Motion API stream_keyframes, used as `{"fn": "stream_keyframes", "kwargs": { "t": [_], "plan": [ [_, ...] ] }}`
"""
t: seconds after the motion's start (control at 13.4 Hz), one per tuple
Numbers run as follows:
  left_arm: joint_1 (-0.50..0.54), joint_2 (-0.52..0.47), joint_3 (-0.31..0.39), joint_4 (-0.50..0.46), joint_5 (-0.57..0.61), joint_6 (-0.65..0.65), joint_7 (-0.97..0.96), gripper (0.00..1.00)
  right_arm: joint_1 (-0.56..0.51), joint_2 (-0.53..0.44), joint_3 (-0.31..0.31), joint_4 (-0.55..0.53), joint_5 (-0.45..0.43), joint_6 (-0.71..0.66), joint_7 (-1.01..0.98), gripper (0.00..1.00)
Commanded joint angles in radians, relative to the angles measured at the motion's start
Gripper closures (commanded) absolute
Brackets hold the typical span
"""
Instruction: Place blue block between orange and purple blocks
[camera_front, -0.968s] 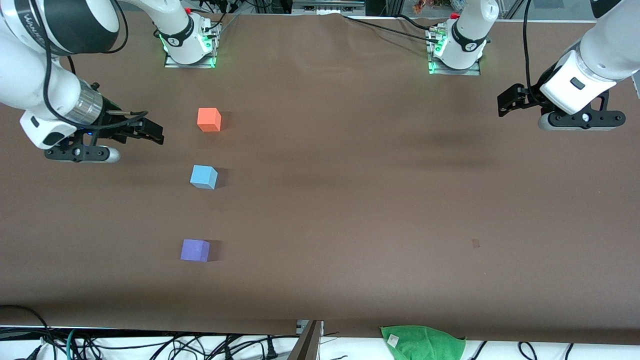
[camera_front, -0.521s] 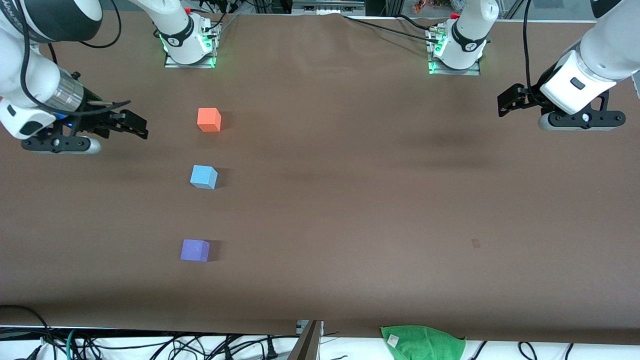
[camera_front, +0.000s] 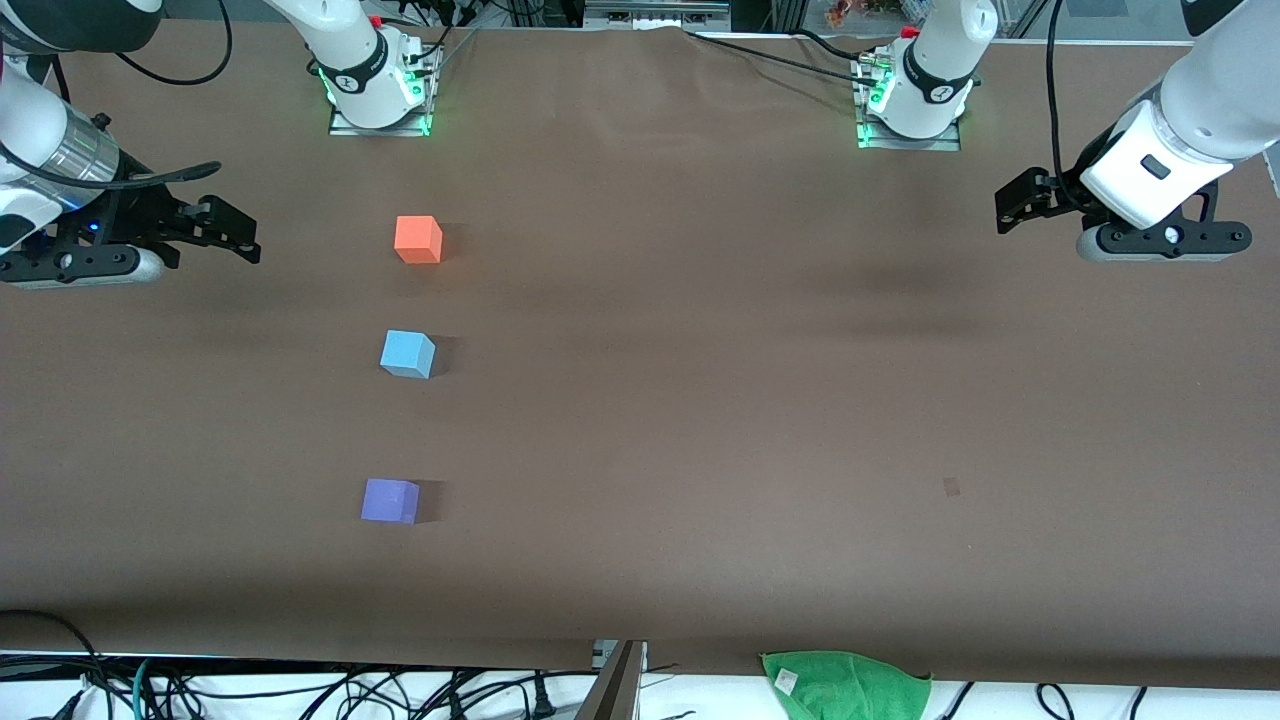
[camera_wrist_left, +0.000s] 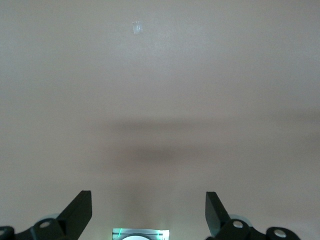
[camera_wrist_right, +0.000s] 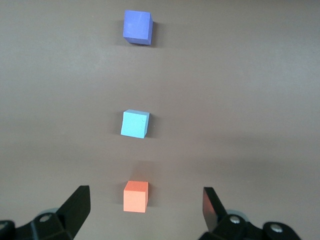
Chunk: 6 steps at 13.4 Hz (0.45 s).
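The blue block (camera_front: 407, 353) (camera_wrist_right: 135, 124) sits on the brown table in a line between the orange block (camera_front: 418, 239) (camera_wrist_right: 136, 196), which lies farther from the front camera, and the purple block (camera_front: 390, 500) (camera_wrist_right: 137, 27), which lies nearer. My right gripper (camera_front: 235, 235) (camera_wrist_right: 145, 207) hangs open and empty near the right arm's end of the table, apart from all three blocks. At the left arm's end, my left gripper (camera_front: 1018, 205) (camera_wrist_left: 148, 212) waits open over bare table, holding nothing.
A green cloth (camera_front: 848, 684) lies off the table's edge nearest the front camera. The two arm bases (camera_front: 378, 85) (camera_front: 912, 95) stand along the table's top edge. Cables run along the floor below the near edge.
The right arm has drawn back toward its end of the table, away from the blocks. The blocks and the left arm have not moved.
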Motion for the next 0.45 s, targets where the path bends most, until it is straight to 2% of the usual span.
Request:
{"fn": "stream_keyframes", "kwargs": {
  "t": [0.0,0.37],
  "plan": [
    [-0.002,-0.002,0.001,0.014,0.011,-0.015,0.01,0.0,-0.024,-0.018,0.028,0.017,-0.016,-0.01,-0.017,0.01],
    [-0.001,-0.002,0.003,0.014,0.012,-0.015,0.01,0.0,-0.017,-0.006,0.038,0.036,-0.016,-0.009,-0.004,0.01]
  ]
}}
